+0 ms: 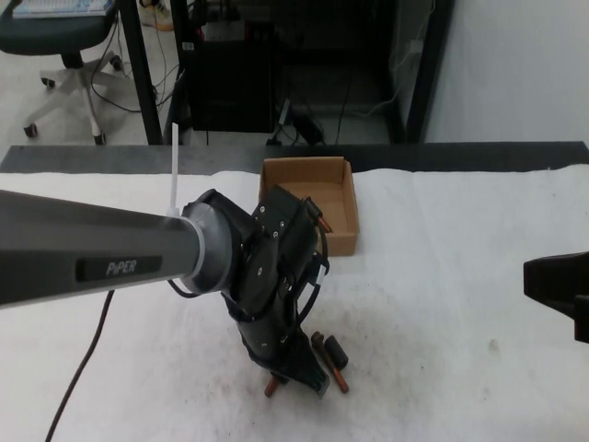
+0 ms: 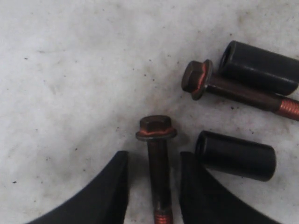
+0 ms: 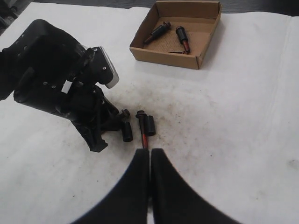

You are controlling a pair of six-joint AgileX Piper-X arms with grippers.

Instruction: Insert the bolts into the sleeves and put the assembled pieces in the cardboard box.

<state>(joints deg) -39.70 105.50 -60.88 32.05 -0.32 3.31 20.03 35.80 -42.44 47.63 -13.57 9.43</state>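
The desk (image 1: 460, 387) is covered with a white cloth (image 3: 243, 121), smudged grey around the hardware, and a dark cable (image 1: 78, 368) trails over its near left part. Behind the desk there is pale floor (image 1: 138, 120), an office chair (image 1: 64, 41) and dark frame legs. The cardboard box (image 1: 342, 241) sits open toward the far edge, with two assembled pieces (image 3: 159, 31) lying flat inside. Nearer in, the left gripper (image 2: 154, 161) is down at the cloth with its fingers (image 2: 107, 191) apart, one on each side of a bolt (image 2: 158, 158). That bolt lies flat, its long axis running along the gap, hex head away from the wrist and threaded end toward it. A second bolt (image 2: 233, 88) lies flat at an angle to the first, close against a black sleeve (image 2: 259, 67) that follows the same line. A second sleeve (image 2: 236, 155) lies on its side just beside one finger. The right gripper (image 3: 150, 151) hangs over the near side of the desk, fingers pressed together on nothing, with the second bolt's threaded end toward it.
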